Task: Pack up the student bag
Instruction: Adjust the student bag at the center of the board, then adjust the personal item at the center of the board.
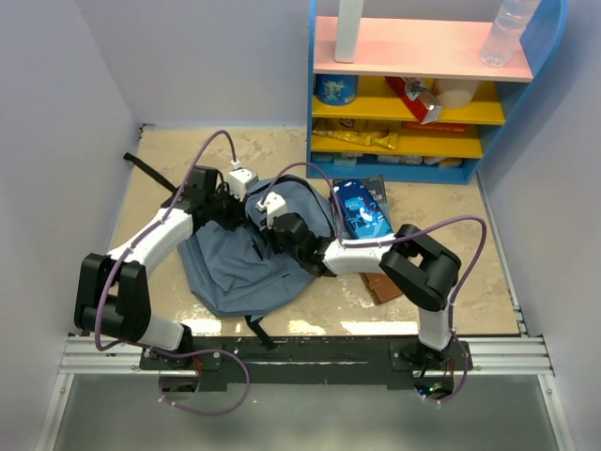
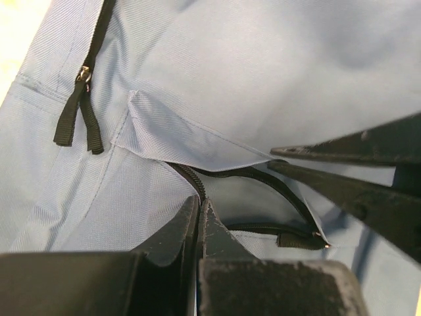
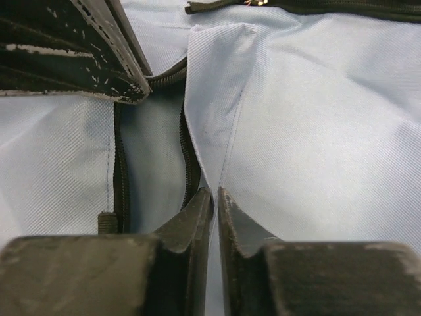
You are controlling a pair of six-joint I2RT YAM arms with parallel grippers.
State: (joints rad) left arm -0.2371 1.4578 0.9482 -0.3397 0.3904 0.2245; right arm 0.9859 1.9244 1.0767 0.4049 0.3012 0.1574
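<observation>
The student bag (image 1: 235, 272), slate-blue and soft, lies flat on the table between the two arms. My left gripper (image 1: 240, 218) is over its upper part. In the left wrist view the left gripper (image 2: 199, 207) is shut, its tips pinching the bag (image 2: 263, 72) at the edge of the partly open zipper (image 2: 253, 172). My right gripper (image 1: 269, 226) is close beside it. In the right wrist view the right gripper (image 3: 216, 196) is nearly closed on a raised fold of the bag's fabric (image 3: 217, 79) next to the zipper opening. Each wrist view shows the other gripper's fingers (image 2: 355, 174) (image 3: 85, 52).
A blue pencil case lies on a dark book just right of the bag, and a brown flat item (image 1: 380, 287) sits under the right arm. A blue-and-yellow shelf (image 1: 319, 113) with snacks stands at the back right. A black strap (image 1: 150, 174) trails off to the left.
</observation>
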